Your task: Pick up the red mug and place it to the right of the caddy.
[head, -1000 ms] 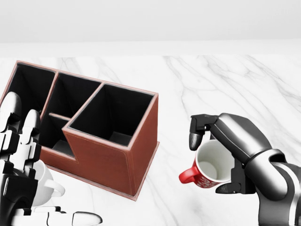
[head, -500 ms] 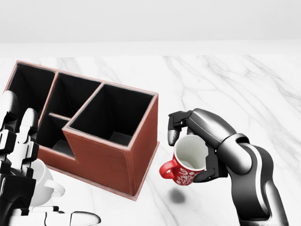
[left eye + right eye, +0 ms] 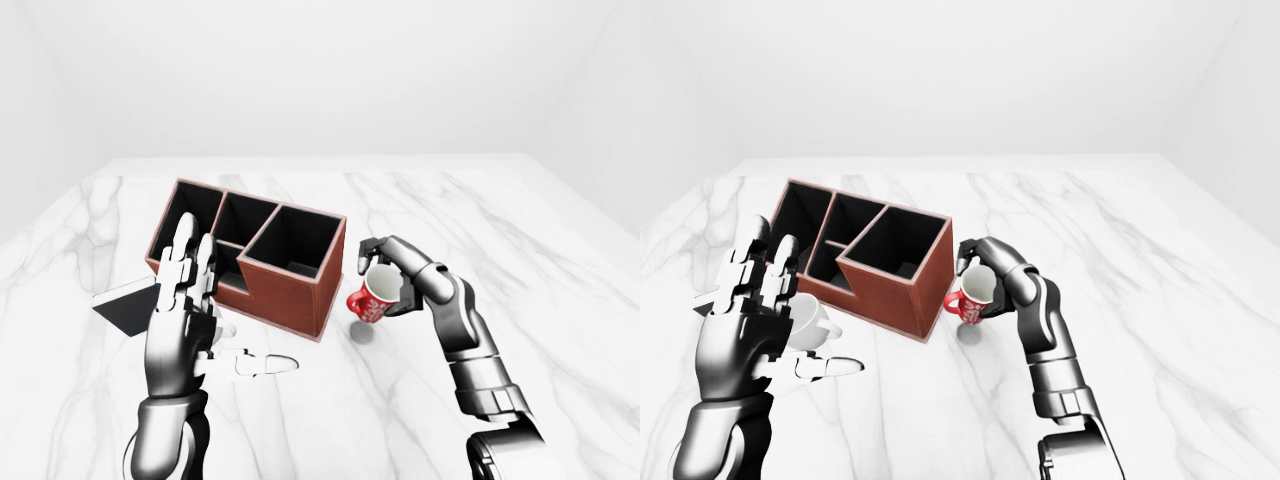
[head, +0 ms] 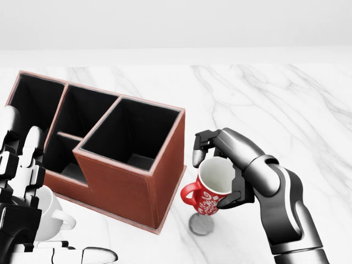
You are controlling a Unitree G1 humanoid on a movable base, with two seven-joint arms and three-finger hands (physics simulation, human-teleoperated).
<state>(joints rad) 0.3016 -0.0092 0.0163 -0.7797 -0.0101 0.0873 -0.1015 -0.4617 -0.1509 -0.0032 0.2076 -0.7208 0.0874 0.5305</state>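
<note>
The red mug (image 4: 208, 193) with a white inside is held in my right hand (image 4: 220, 168), whose fingers close round its rim and side. It hangs tilted a little above the marble table (image 4: 264, 104), its shadow just below it, close to the right side of the brown caddy (image 4: 129, 181). The caddy has several dark compartments. My left hand (image 4: 25, 187) is open with spread fingers at the left of the head view, raised over the table. Its thumb (image 4: 91, 254) points right.
A white mug (image 3: 810, 322) stands on the table in front of the caddy's left part, partly behind my left hand. A dark flat square thing (image 3: 128, 305) lies left of the caddy in the left-eye view. The table stretches wide to the right.
My right hand has carried the red mug to the left and lower, toward the caddy's right side. Its shadow on the table has grown darker. The left hand has barely moved.
</note>
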